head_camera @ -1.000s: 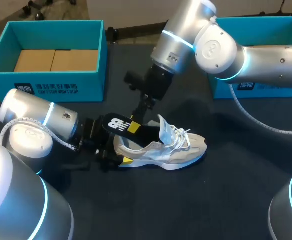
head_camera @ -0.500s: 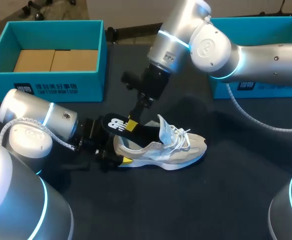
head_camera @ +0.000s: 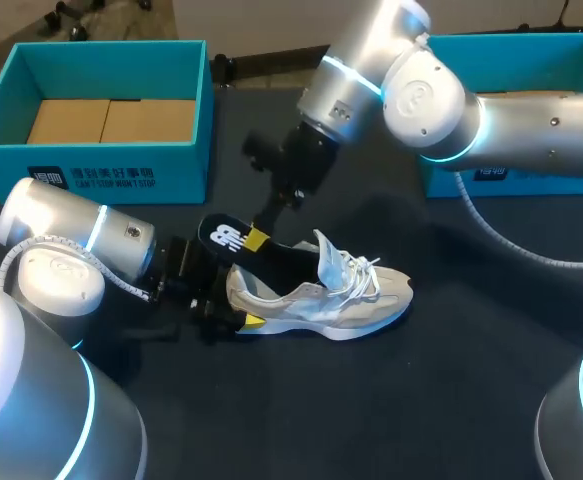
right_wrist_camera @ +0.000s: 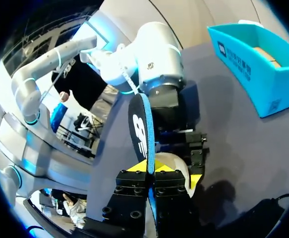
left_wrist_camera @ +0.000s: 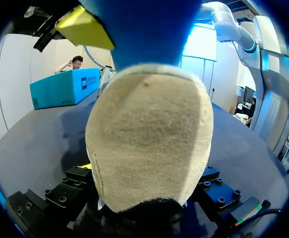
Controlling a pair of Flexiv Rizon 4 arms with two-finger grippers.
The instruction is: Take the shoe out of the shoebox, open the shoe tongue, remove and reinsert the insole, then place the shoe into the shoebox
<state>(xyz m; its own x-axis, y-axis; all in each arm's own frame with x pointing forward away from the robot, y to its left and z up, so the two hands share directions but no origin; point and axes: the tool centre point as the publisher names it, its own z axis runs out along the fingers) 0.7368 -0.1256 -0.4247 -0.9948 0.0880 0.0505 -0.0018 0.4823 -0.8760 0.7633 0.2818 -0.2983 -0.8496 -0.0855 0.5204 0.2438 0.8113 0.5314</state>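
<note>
insole pinched in right tool, above shoe

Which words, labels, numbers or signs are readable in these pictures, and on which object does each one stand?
On the left shoebox, front wall: a black square mark and a line of small letters, too small to read surely.
On the right shoebox, front wall: a black mark, too blurred to read.
On the insole: a white logo, no readable word.
No numbers show.

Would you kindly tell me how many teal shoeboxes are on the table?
2. The left shoebox sits far left, open, cardboard inside; the right shoebox sits far right, partly hidden behind my right arm.
</note>
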